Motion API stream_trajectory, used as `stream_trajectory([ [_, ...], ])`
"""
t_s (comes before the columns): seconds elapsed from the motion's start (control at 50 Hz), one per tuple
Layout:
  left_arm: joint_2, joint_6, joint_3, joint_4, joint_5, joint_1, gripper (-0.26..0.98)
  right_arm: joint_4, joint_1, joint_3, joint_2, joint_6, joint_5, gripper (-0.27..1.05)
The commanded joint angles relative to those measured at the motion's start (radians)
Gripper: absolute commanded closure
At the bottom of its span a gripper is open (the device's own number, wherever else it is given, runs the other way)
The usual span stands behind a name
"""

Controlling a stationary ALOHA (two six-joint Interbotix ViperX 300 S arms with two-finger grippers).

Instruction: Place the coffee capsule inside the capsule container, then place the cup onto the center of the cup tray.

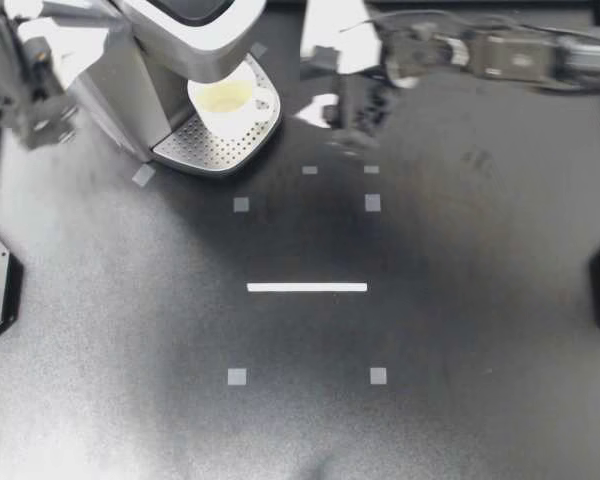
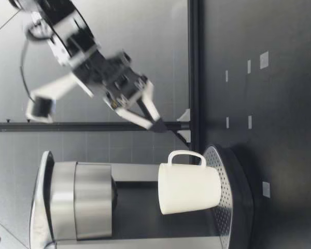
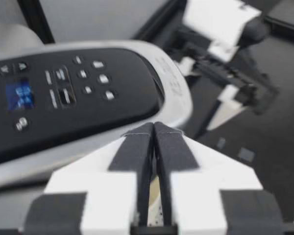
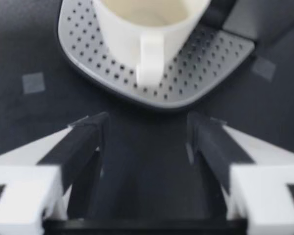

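— Where's the cup [image 1: 228,100] right now?

— On the cup tray [image 1: 205,150], upright, tucked under the head of the coffee machine [image 1: 130,60]. That puts it near the far edge of the tabletop [image 1: 430,350], a little left of centre. From table height the cup [image 2: 189,189] sits flat on the perforated tray [image 2: 225,207], more on the machine's side than dead centre.

— And the handle?

— It points away from the machine, straight at the right gripper [image 1: 335,125]. In that arm's own camera the handle [image 4: 149,61] lines up with the gap between the fingers. The cup [image 4: 147,24] sits just ahead, on the tray [image 4: 196,73].

— Is it touching the cup?

— No, it's apart from it. The right gripper [image 4: 147,132] has its fingers spread wide with nothing between them, only dark tabletop underneath. From low down, that gripper [image 2: 153,116] hangs in the air beyond the tray's edge, tips about level with the cup's rim.

— What about the left arm?

— The left gripper [image 1: 42,128] is over by the left edge, beside the machine. Its fingers [image 3: 137,147] are pressed together, empty, and they hover beside the machine's black control panel [image 3: 63,93]. You can see the right gripper [image 3: 235,98] past the machine from there too.

— Anything else on the tabletop?

— A white strip [image 1: 307,287] near the middle, and small grey squares [image 1: 237,376] around it.
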Motion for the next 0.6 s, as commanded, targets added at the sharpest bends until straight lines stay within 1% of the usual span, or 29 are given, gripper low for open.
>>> stream_trajectory([
  [0.0, 0.035, 0.008, -0.072, 0.005, 0.006, 0.021, 0.61, 0.008, -0.002, 0.028, -0.084, 0.017, -0.020, 0.19],
  [0.06, 0.072, 0.017, -0.114, 0.005, 0.060, 0.026, 0.61, 0.009, -0.002, 0.063, -0.118, 0.041, -0.028, 0.19],
  [0.14, 0.133, 0.048, -0.189, 0.005, 0.179, 0.029, 0.61, 0.009, -0.002, 0.095, -0.149, 0.080, -0.031, 0.19],
  [0.22, 0.196, 0.107, -0.279, 0.003, 0.311, 0.029, 0.61, 0.009, -0.002, 0.117, -0.167, 0.107, -0.031, 0.19],
  [0.32, 0.273, 0.195, -0.408, -0.017, 0.442, 0.034, 0.61, 0.012, 0.000, 0.130, -0.173, 0.126, -0.032, 0.19],
  [0.38, 0.307, 0.239, -0.471, -0.048, 0.486, 0.044, 0.61, 0.009, 0.005, 0.135, -0.170, 0.127, -0.034, 0.19],
  [0.44, 0.337, 0.287, -0.520, -0.089, 0.515, 0.066, 0.61, 0.009, 0.014, 0.135, -0.166, 0.126, -0.040, 0.19],
  [0.5, 0.364, 0.334, -0.555, -0.141, 0.531, 0.089, 0.61, 0.009, 0.025, 0.135, -0.161, 0.126, -0.051, 0.19],
  [0.58, 0.393, 0.394, -0.584, -0.222, 0.541, 0.129, 0.61, 0.008, 0.035, 0.135, -0.158, 0.126, -0.061, 0.19],
])
